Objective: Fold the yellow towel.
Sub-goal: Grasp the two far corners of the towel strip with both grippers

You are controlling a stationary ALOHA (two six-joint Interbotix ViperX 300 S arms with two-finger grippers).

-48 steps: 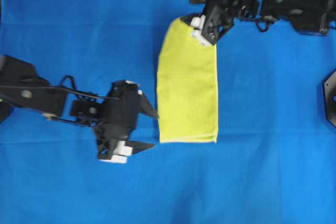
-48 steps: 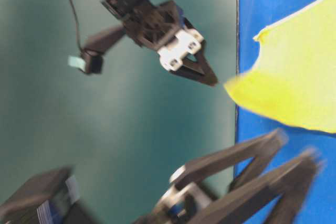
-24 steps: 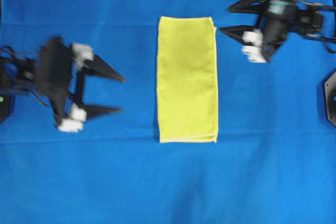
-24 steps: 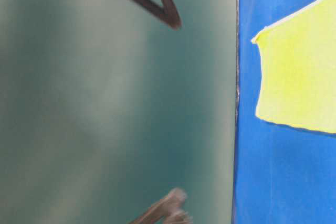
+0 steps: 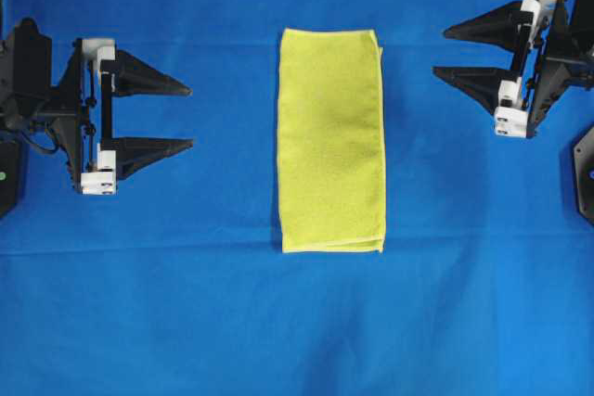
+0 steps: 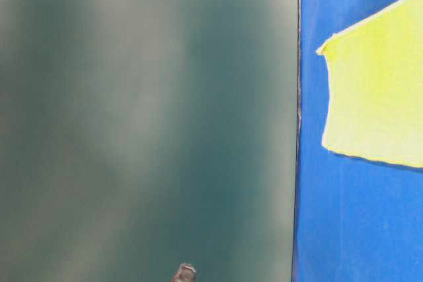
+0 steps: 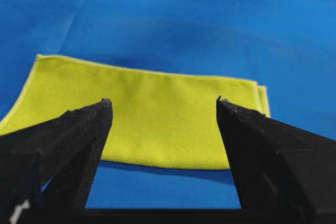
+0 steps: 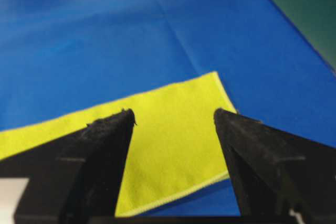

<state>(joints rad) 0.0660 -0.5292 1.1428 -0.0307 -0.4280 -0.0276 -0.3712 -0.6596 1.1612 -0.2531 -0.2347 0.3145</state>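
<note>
the square yellow microfibre towel (image 5: 330, 140), already folded into a long narrow rectangle, is seen lying flat in the middle of the large blue cloth (image 5: 278, 322) that covers the tabletop. its long axis runs from the top to the bottom of the overhead view, so it lies across the line that joins the two arms.

the left gripper (image 5: 186, 118) is found on the left side of that view, with its jaws spread wide and nothing between them; the tips are pointed toward the towel's left long edge. the right gripper (image 5: 440, 56) is found on the right side, a little nearer the far short end, likewise spread wide and empty, and pointed toward the right long edge. both are kept well apart from the towel, but the right arm is clearly nearer.

if a second fold is wanted, it is judged that one short end must be carried over along the long axis; the near short end (image 5: 332, 248) shows its layered hem.
</note>
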